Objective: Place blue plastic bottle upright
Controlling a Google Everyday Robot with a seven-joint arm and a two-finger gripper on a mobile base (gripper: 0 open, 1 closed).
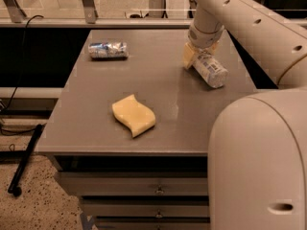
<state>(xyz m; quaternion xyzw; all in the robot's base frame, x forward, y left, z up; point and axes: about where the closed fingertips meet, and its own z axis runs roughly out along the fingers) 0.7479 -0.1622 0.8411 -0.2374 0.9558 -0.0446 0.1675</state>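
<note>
The blue plastic bottle [211,71] lies on its side at the right back of the grey table [96,123], its bottom end pointing toward the front right. My gripper [197,58] comes down from the white arm [225,13] and sits right at the bottle's cap end, which it hides. The bottle's white-and-blue label faces up.
A crushed blue-silver can [108,50] lies at the back left of the table. A wavy yellow sponge [133,115] lies near the front middle. The robot's white body [259,162] fills the lower right. Drawers [144,190] sit below the table's front edge.
</note>
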